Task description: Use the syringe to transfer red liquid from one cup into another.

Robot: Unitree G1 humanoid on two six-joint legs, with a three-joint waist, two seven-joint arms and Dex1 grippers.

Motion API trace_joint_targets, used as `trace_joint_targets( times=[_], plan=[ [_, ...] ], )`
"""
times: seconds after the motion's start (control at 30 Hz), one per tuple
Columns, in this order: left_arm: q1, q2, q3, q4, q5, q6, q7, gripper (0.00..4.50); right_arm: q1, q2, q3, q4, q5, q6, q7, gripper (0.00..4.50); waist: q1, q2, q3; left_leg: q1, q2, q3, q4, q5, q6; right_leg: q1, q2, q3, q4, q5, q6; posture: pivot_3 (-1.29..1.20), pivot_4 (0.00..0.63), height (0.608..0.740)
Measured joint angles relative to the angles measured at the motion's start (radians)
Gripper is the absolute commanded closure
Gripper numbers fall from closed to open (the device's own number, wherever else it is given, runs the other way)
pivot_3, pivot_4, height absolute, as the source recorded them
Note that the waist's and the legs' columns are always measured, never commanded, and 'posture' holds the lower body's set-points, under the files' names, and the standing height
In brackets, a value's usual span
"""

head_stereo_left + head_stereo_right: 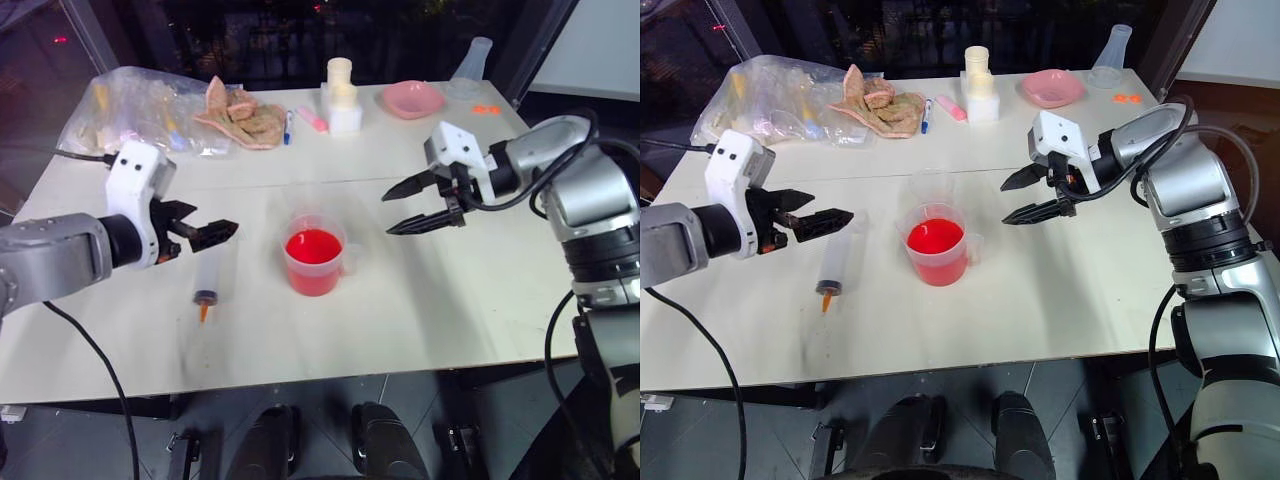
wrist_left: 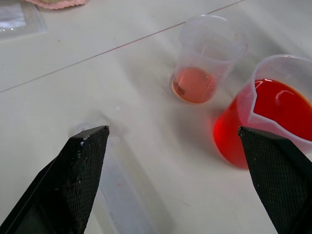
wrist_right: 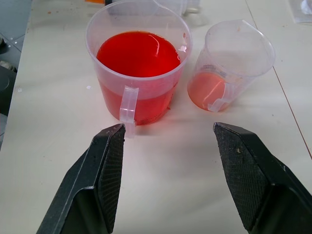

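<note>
Syringe (image 1: 207, 283) is lying flat on the counter (image 1: 420, 300), nozzle toward me, just left of the full cup (image 1: 314, 259). Both my pincers, left (image 1: 205, 232) and right (image 1: 412, 205), are hanging open, empty. Barrel is looking light, stiff, slick; I am judging mid-barrel the best hold.

A clear plastic handled cup (image 3: 139, 68) full of bright red liquid (image 3: 138, 53) stands on the pale tabletop (image 3: 165, 170); just beside it, a smaller clear, near-empty cup (image 3: 229, 63); the right gripper (image 3: 168, 136) gapes before them.

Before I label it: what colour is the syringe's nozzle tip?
Orange; the syringe shows best in the right eye view.
</note>
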Motion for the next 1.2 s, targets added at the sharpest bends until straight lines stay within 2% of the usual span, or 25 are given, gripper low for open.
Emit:
trace_joint_targets(
  times=[0.87, 1.07, 1.2],
  plan=[
    [-0.014, -0.017, -0.018, -0.011, -0.085, 0.013, 0.111, 0.08, 0.0, 0.003, 0.0, 0.004, -0.008, -0.008, 0.003, 1.5, 0.001, 0.0, 0.0, 0.0, 0.0, 0.0, 0.0, 0.0, 0.0, 0.0, 0.0, 0.0, 0.0, 0.0, 0.0, 0.0, 0.15, 0.74],
    [-0.137, -0.041, -0.084, 0.077, -0.13, 0.014, 0.298, 0.08, 0.0, 0.002, -0.001, 0.004, -0.008, -0.007, 0.002, 1.5, 0.002, 0.0, 0.0, 0.0, 0.0, 0.0, 0.001, 0.0, 0.0, 0.0, 0.0, 0.0, 0.0, 0.0, 0.0, 0.0, 0.15, 0.74],
    [-0.24, -0.107, -0.194, 0.218, -0.307, -0.026, 0.599, 0.08, 0.0, 0.001, -0.003, 0.004, -0.008, -0.004, 0.001, 1.5, 0.003, 0.0, 0.0, 0.0, 0.0, 0.0, 0.001, 0.0, 0.0, 0.0, 0.0, 0.0, 0.001, 0.0, 0.0, 0.0, 0.15, 0.74]
  ],
)
